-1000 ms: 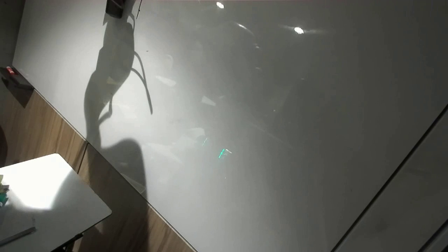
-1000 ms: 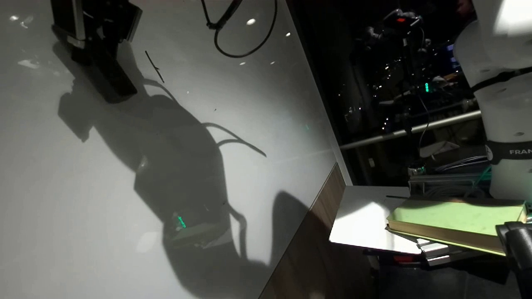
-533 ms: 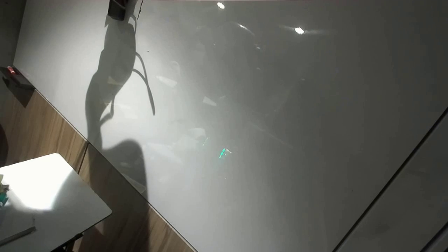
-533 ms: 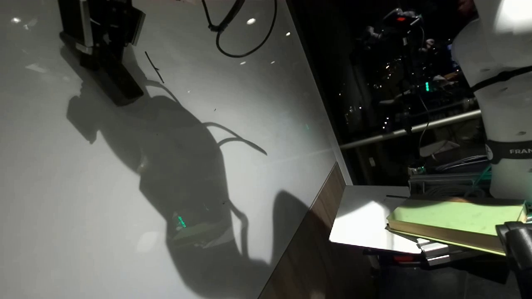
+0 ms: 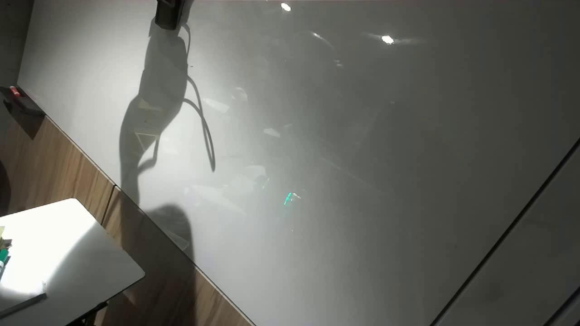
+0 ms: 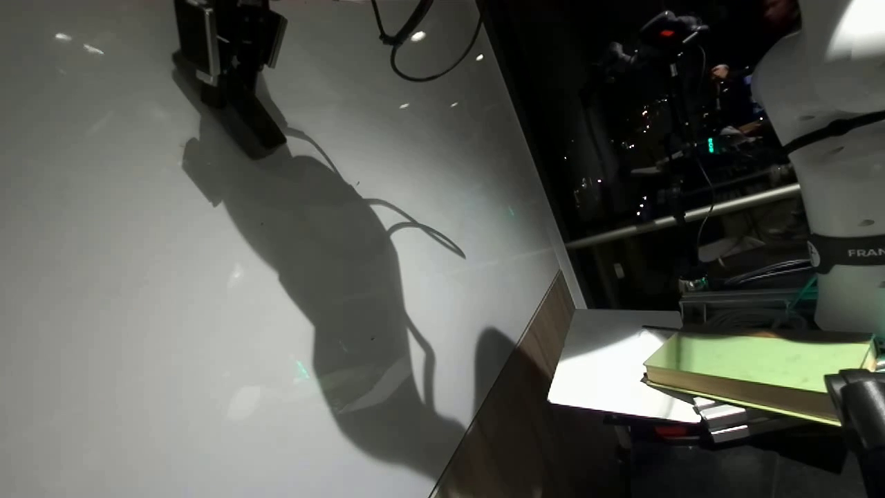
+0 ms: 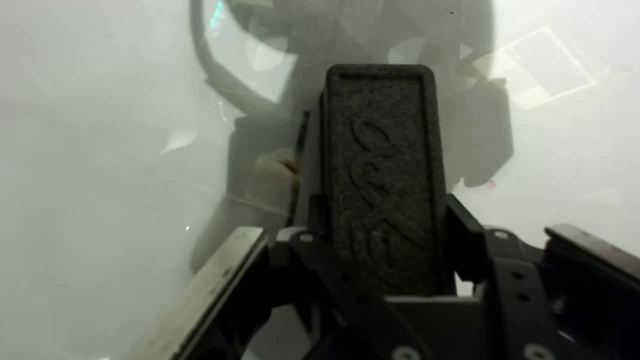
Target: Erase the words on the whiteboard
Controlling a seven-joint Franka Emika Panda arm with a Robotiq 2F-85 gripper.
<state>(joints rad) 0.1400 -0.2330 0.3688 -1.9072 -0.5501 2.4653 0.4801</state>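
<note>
The whiteboard (image 5: pixel 371 235) is a large glossy grey-white panel in both exterior views (image 6: pixel 124 311) and behind everything in the wrist view (image 7: pixel 100 125). Of the words (image 7: pixel 298 170), a thin dark stroke shows in the wrist view, just left of the eraser and partly hidden by it; no letters are readable. The words are hidden in both exterior views. My gripper (image 7: pixel 387 225) is shut on a dark grey felt eraser (image 7: pixel 385 150) with embossed lettering. The eraser also shows in both exterior views (image 5: pixel 168 17) (image 6: pixel 257 128), at or very near the board; I cannot tell whether it touches.
A small white table (image 5: pixel 104 258) stands below the board by a wood panel (image 5: pixel 81 154). A dark holder (image 5: pixel 25 104) with a red item sits at the board's edge. A green book (image 6: pixel 753 360) lies near the arm's base (image 6: pixel 847 290). A cable loop (image 6: pixel 435 77) hangs near the board.
My gripper and the eraser have moved right in both exterior views, with their shadow. The dark stroke visible there before is now hidden behind them.
</note>
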